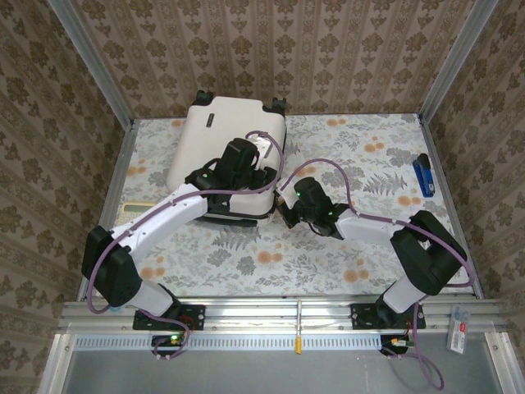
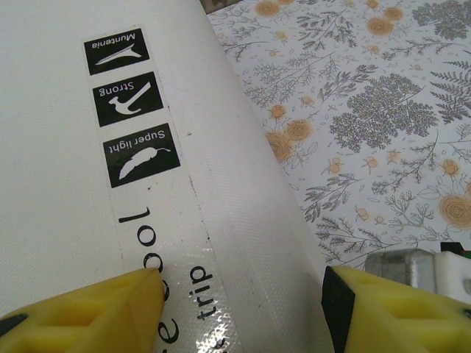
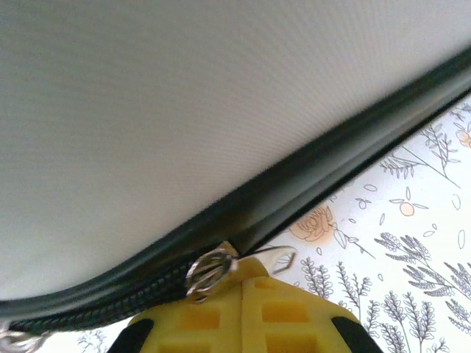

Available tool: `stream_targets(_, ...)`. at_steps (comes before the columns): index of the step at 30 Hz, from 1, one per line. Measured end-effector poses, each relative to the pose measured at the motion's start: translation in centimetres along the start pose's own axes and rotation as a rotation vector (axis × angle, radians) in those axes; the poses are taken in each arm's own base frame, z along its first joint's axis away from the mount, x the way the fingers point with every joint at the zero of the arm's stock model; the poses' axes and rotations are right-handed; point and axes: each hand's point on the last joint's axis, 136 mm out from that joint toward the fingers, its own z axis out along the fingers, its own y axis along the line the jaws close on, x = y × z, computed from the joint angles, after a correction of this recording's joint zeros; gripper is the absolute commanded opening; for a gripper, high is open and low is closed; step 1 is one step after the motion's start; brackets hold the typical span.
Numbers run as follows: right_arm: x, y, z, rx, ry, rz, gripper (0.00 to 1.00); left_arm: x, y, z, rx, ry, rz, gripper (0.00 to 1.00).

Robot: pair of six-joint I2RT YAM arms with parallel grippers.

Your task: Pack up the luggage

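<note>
Closed tight, the right gripper [image 3: 243, 288] has its yellow fingertips pressed together on its own wrist camera, and the zipper pull [image 3: 212, 268] sits right at their tips. As far as I can judge, the small metal tab is pinched between them. Directly above those tips runs the dark seam [image 3: 331, 158] of the suitcase [image 1: 221, 131], and beyond the seam I see only the cream shell. Below and to the right of the tips is the flowered tablecloth [image 3: 412, 279].

On the other arm, the left gripper [image 2: 241, 285] is about half open and holds nothing. One of its fingers [image 2: 96, 312] hangs over the white shell and the other is out past the shell's edge, over the tablecloth. That edge runs between them. I cannot tell whether either finger touches the shell. Ahead of the left fingertips, three black labels [image 2: 140, 154] are stuck in a row on the shell, and black lettering lies just by the finger that is over the shell.

From overhead, the suitcase lies flat beneath the left wrist, with its black wheels [image 1: 279, 103] on the far side of both grippers. It looks closed. Well off to the right of the right gripper, near the table's edge, lies a blue object [image 1: 423, 175].
</note>
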Motion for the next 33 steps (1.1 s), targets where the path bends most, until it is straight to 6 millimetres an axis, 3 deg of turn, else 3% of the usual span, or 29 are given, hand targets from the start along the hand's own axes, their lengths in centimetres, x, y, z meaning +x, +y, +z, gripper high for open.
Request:
stream_targets(11, 0.7, 2.4, -1.8, -0.100, -0.022, -0.007, 0.00, 0.0, 0.0, 0.0, 0.000, 0.000, 0.000, 0.61)
stream_targets(12, 0.9, 2.6, -2.1, -0.106, -0.026, -0.003, 0.07, 0.0, 0.0, 0.0, 0.000, 0.000, 0.000, 0.62)
stream_targets(14, 1.4, 2.6, -2.7, -0.105, -0.027, 0.025, 0.38, 0.0, 0.0, 0.0, 0.000, 0.000, 0.000, 0.62)
stream_targets(15, 1.4, 2.6, -2.8, -0.103, -0.027, 0.038, 0.59, 0.0, 0.0, 0.0, 0.000, 0.000, 0.000, 0.62)
stream_targets(16, 1.4, 2.5, -2.9, -0.096, -0.027, 0.043, 0.69, 0.0, 0.0, 0.0, 0.000, 0.000, 0.000, 0.62)
stream_targets(17, 1.4, 2.3, -2.9, -0.089, -0.027, 0.050, 0.59, 0.0, 0.0, 0.0, 0.000, 0.000, 0.000, 0.62)
stream_targets(18, 1.3, 2.2, -2.9, -0.084, -0.026, 0.049, 0.57, 0.0, 0.0, 0.0, 0.000, 0.000, 0.000, 0.62)
stream_targets(25, 1.0, 1.6, -2.6, -0.051, -0.021, 0.052, 0.62, 0.0, 0.0, -0.1, 0.001, -0.008, -0.001, 0.62)
stream_targets(33, 1.1, 0.6, -0.3, -0.011, 0.054, 0.007, 0.59, 0.0, 0.0, -0.1, 0.002, -0.016, -0.002, 0.62)
